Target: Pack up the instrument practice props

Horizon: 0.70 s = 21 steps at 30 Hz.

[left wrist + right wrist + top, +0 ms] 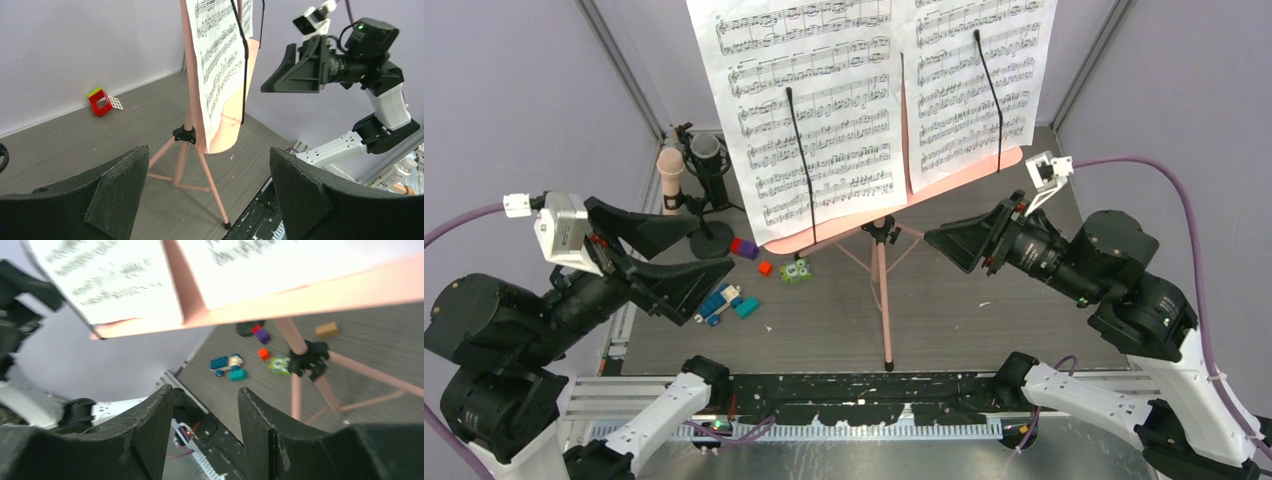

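Observation:
The pink music stand (882, 290) rises on its tripod at the table's middle, and its desk lip (964, 178) carries two white sheet-music pages (814, 110) under black clip wires. A beige-pink microphone (670, 172) stands at the back left on a black round-base stand (712, 240). My left gripper (694, 250) hovers open left of the tripod, which shows between its fingers in the left wrist view (207, 150). My right gripper (949, 245) hangs open under the desk's right half, with nothing between its fingers (206, 390).
Small toy blocks lie left of the tripod: a green one (796, 270), a red one (765, 267), a purple-red one (744, 247) and a blue car (722, 302). A red-green cube (101, 101) sits by the back wall. A black rail (864, 385) runs along the near edge.

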Each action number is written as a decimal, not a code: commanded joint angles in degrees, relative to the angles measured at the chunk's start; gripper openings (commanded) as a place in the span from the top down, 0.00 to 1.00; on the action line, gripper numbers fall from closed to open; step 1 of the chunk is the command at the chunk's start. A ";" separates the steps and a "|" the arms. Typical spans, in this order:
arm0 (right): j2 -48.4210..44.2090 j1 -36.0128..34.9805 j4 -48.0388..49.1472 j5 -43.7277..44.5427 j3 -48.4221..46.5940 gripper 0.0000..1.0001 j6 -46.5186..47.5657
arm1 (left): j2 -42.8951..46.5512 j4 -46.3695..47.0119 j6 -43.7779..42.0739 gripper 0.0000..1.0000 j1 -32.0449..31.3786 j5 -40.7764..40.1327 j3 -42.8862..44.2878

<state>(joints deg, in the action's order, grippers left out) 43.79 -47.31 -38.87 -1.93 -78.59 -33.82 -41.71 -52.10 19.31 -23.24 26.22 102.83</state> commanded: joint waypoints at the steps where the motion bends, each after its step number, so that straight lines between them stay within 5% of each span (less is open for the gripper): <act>1: 1.88 -0.33 5.62 -8.26 -7.06 0.45 -1.63 | -1.61 2.87 0.74 0.08 -0.13 0.80 0.66; 6: 5.06 -0.33 7.05 -12.09 -12.70 0.46 -2.08 | -2.51 5.18 2.07 0.08 -0.13 1.06 0.76; 21: 17.93 -0.29 8.26 -5.38 -23.67 0.49 1.19 | -6.58 9.09 3.28 0.17 -0.15 -0.39 3.08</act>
<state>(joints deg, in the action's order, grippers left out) 59.83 -47.31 -32.95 -9.50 -100.01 -34.24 -47.13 -46.61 22.04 -23.24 26.11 104.88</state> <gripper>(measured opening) 0.506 0.845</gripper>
